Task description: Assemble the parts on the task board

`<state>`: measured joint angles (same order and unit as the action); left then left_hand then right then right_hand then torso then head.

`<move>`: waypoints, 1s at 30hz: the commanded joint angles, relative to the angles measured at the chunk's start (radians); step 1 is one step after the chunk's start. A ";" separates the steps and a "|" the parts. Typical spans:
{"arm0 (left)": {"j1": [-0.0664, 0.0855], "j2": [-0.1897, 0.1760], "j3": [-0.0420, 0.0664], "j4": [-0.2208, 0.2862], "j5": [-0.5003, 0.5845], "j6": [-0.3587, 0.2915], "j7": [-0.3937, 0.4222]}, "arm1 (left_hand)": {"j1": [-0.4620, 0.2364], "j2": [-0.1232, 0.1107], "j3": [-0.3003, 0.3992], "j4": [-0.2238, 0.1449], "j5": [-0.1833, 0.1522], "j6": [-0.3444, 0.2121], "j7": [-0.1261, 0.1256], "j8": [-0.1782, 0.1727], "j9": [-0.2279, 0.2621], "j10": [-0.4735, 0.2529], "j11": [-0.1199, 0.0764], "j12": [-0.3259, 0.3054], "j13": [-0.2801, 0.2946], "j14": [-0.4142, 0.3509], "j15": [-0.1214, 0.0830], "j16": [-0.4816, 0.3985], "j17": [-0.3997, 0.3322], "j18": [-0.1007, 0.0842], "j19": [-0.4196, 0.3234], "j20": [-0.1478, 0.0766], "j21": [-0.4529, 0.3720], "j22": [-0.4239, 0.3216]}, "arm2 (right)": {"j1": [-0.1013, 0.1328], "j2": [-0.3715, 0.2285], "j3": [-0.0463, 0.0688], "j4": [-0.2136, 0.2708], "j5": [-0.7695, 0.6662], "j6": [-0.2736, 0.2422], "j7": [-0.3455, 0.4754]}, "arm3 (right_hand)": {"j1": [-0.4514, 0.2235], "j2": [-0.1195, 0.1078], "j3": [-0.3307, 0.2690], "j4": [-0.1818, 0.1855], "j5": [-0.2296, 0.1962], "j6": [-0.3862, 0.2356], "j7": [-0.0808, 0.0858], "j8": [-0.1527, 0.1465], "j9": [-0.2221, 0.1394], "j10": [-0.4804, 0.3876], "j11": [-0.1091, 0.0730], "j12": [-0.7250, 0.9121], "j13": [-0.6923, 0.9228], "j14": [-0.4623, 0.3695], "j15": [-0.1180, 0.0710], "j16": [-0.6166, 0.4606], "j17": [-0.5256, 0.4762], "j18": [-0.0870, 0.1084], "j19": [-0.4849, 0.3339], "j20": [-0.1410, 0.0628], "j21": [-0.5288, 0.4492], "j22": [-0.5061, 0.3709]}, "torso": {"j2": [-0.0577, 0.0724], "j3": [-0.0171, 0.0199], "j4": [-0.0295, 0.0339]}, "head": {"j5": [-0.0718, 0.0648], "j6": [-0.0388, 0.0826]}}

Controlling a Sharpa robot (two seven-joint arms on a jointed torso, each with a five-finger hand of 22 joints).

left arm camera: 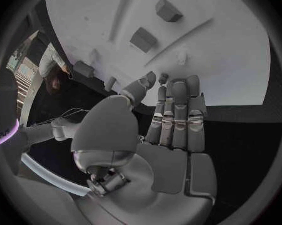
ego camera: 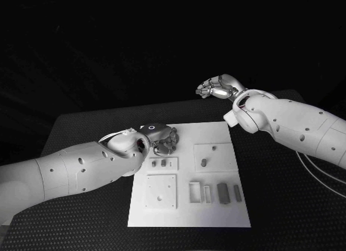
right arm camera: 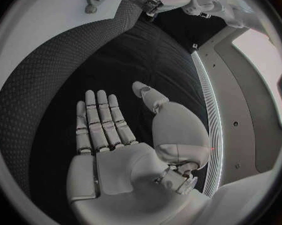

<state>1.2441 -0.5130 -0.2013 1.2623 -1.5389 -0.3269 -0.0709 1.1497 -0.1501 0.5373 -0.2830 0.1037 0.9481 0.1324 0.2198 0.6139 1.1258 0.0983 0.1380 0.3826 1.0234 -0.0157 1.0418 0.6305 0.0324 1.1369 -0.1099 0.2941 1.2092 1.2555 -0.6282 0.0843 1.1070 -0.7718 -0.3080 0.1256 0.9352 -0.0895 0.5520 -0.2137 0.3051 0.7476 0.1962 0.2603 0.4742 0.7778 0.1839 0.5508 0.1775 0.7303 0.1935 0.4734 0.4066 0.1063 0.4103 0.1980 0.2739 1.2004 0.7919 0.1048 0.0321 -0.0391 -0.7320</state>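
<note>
The left hand's fingers (left arm camera: 175,117) are lying straight and close together, side by side, with the thumb angled in toward their tips; whether anything small is pinched there I cannot tell. The left hand (ego camera: 162,139) is hovering over the far-left corner of the board (ego camera: 189,214), close above or touching its surface, just above two small grey parts (ego camera: 163,163) standing in a shallow recess. In the left wrist view, two grey blocks (left arm camera: 143,39) are lying on the board beyond the fingertips.

The right hand's fingers (right arm camera: 98,120) are stretching out flat and slightly apart, thumb held off to the side, holding nothing. The right hand (ego camera: 217,88) is hanging in the air beyond the board's far right corner, well apart from every part, above the black bench (ego camera: 293,209).

The board is lying in the middle of the bench. A square plate (ego camera: 161,191) with small holes is sitting on its left half; another raised plate (ego camera: 215,157) with two small grey pegs is sitting on the right. Near the lower middle, a pale frame piece (ego camera: 195,192) is lying beside a darker grey bar (ego camera: 222,192) and a smaller grey piece (ego camera: 237,193), all apart from both hands.
</note>
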 commanded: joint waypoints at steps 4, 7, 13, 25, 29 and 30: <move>-0.001 0.008 0.001 -0.006 -0.010 -0.007 -0.004 | 0.005 0.002 0.003 0.002 0.002 -0.003 0.004 -0.004 -0.003 0.007 0.001 -0.008 -0.003 0.002 0.005 0.006 0.003 0.032 0.008 0.000 0.006 0.002 | 0.000 0.000 0.000 0.004 0.012 0.020 0.021 | 0.011 0.003 -0.008 0.001 0.003 -0.005 0.029 0.004 -0.002 0.000 0.007 -0.005 -0.007 0.000 0.008 -0.007 -0.003 -0.017 -0.006 -0.001 -0.005 0.003 | 0.000 0.0009 -0.0008 | -0.001 0.001; -0.002 0.012 0.001 -0.012 -0.010 -0.004 -0.005 | 0.005 0.002 0.003 0.003 0.003 -0.002 0.005 -0.004 -0.004 0.007 0.002 -0.010 -0.004 0.002 0.006 0.006 0.003 0.032 0.009 0.000 0.006 0.003 | 0.000 0.001 0.000 0.006 0.012 0.019 0.021 | 0.010 0.003 -0.008 0.001 0.003 -0.006 0.029 0.004 -0.002 0.001 0.007 -0.005 -0.009 0.000 0.008 -0.009 -0.004 -0.017 -0.006 -0.001 -0.006 0.004 | 0.000 0.0018 -0.0009 | -0.001 -0.001; -0.011 0.022 0.001 -0.031 -0.010 -0.008 -0.008 | 0.006 0.006 0.006 0.003 0.004 0.000 0.006 -0.004 -0.006 0.006 0.003 -0.018 -0.008 0.002 0.007 0.005 0.004 0.033 0.008 0.001 0.005 0.004 | 0.000 0.002 0.000 0.007 0.012 0.024 0.019 | 0.010 0.004 -0.008 0.003 0.004 -0.006 0.029 0.004 -0.003 0.003 0.007 -0.007 -0.012 0.002 0.008 -0.011 -0.005 -0.017 -0.006 -0.001 -0.007 0.005 | 0.001 0.0011 0.0000 | -0.004 -0.003; -0.016 0.034 0.001 -0.044 -0.010 0.000 -0.011 | 0.013 0.014 0.012 0.001 0.006 0.002 0.005 -0.003 -0.010 0.014 0.002 -0.024 -0.011 0.006 0.006 0.007 0.006 0.035 0.013 0.001 0.006 0.007 | -0.001 0.003 0.000 0.007 0.012 0.028 0.017 | 0.010 0.006 -0.008 0.004 0.004 -0.006 0.029 0.005 -0.004 0.006 0.007 -0.008 -0.018 0.005 0.008 -0.013 -0.007 -0.016 -0.004 -0.001 -0.008 0.008 | 0.001 0.0007 0.0000 | -0.007 -0.008; -0.019 0.035 0.001 -0.048 -0.008 0.004 -0.008 | 0.015 0.018 0.014 0.001 0.005 0.005 0.006 -0.002 -0.011 0.020 0.001 -0.026 -0.011 0.009 0.005 0.009 0.008 0.037 0.016 0.000 0.008 0.009 | -0.003 0.004 0.000 0.007 0.012 0.031 0.017 | 0.010 0.006 -0.008 0.005 0.004 -0.006 0.029 0.005 -0.004 0.006 0.007 -0.009 -0.020 0.006 0.008 -0.014 -0.007 -0.016 -0.003 -0.001 -0.008 0.009 | 0.000 0.0004 0.0007 | -0.007 -0.010; -0.019 0.035 0.001 -0.047 -0.008 0.005 -0.006 | 0.015 0.019 0.014 0.001 0.005 0.006 0.007 -0.002 -0.012 0.023 0.000 -0.026 -0.011 0.010 0.004 0.010 0.009 0.037 0.018 0.000 0.009 0.010 | -0.003 0.004 0.000 0.008 0.012 0.031 0.017 | 0.010 0.006 -0.009 0.005 0.004 -0.006 0.029 0.005 -0.004 0.006 0.007 -0.009 -0.020 0.006 0.008 -0.014 -0.007 -0.016 -0.003 -0.001 -0.008 0.009 | -0.001 0.0003 0.0003 | -0.007 -0.010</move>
<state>1.2267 -0.4809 -0.2011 1.2180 -1.5410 -0.3271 -0.0752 1.1632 -0.1366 0.5458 -0.2803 0.1037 0.9505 0.1375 0.2198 0.6035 1.1438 0.0983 0.1159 0.3713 1.0272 -0.0122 1.0455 0.6383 0.0395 1.1459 -0.1090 0.2979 1.2180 1.2530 -0.6250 0.0843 1.1132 -0.7619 -0.2926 0.1317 0.9390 -0.0856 0.5493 -0.2109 0.3051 0.7477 0.1962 0.2602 0.4711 0.7812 0.1874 0.5469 0.1593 0.7342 0.1969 0.4657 0.4010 0.1068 0.4103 0.1979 0.2704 1.2078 0.7930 0.1057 0.0323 -0.0465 -0.7414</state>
